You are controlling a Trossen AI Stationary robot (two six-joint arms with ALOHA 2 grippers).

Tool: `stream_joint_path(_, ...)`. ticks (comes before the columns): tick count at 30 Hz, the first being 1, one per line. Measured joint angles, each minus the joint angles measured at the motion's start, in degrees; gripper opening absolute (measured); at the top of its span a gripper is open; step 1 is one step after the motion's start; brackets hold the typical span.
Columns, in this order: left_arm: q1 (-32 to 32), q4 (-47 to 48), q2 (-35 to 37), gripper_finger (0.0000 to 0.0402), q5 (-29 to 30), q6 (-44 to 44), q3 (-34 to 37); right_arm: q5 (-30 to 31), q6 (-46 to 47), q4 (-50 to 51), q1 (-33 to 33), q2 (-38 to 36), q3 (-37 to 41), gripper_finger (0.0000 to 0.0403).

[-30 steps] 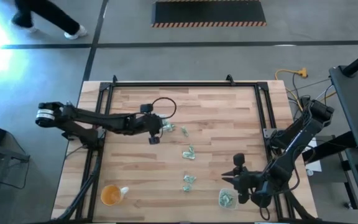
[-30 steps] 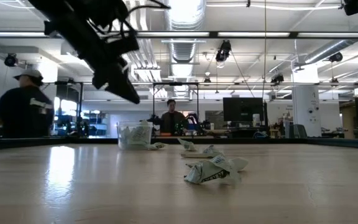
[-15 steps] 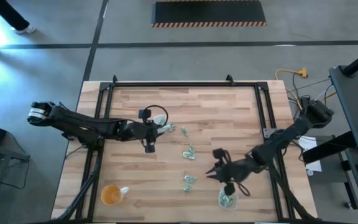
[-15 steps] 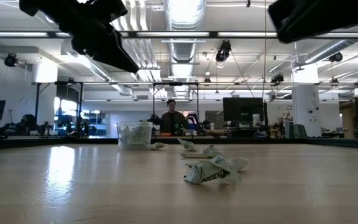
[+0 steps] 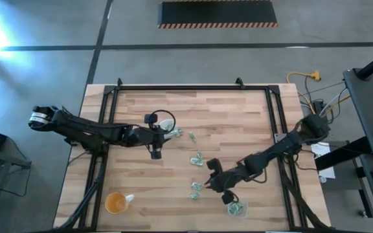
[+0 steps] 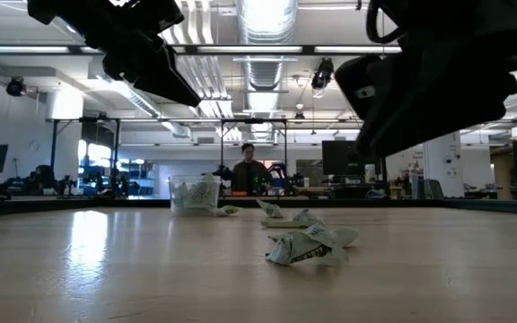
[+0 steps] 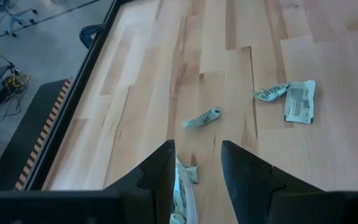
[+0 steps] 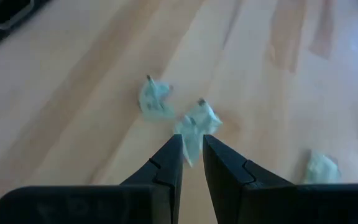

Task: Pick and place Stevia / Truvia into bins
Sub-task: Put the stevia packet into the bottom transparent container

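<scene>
Pale green and white Stevia packets lie loose mid-table (image 5: 197, 158), (image 5: 191, 136). My right gripper (image 5: 204, 183) hovers, slanting down, just right of the nearest packet (image 5: 195, 188). In the right wrist view its fingers (image 8: 191, 146) stand narrowly open, and a crumpled packet (image 8: 197, 121) lies beyond the tips. One clear bin (image 5: 236, 208) with packets in it stands near the front right. My left gripper (image 5: 162, 134) hangs open beside the other bin (image 5: 167, 124). That bin's rim and packets (image 7: 183, 186) show between the left fingers (image 7: 196, 162).
An orange-tinted cup (image 5: 115, 202) stands at the near left corner. A black frame (image 5: 112, 97) runs along the table's far and side edges. Bare wood lies across the far strip and the left middle. In the low view, one person stands in the room beyond (image 6: 245, 170).
My right gripper has swung from above the near-right bin toward the table's left and down, and has tipped more downward, ending beside the nearest loose packet. My left gripper drew back a little toward the left edge and rose, then held still. No packet has moved.
</scene>
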State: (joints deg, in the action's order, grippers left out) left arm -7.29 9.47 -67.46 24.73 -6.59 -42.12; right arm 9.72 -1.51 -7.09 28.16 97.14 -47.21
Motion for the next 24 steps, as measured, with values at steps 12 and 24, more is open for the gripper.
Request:
stream_joint_path(12,0.00,0.08,0.00,0.0115,0.00,0.09,0.12,-4.88,-3.48,0.09,-1.17,9.76,-5.97,0.0054)
stream_joint_path(24,0.04,0.13,0.00,0.0115,0.00,0.20,0.28,-5.36,-1.68,2.60,-1.94,10.26,-7.33,0.0064)
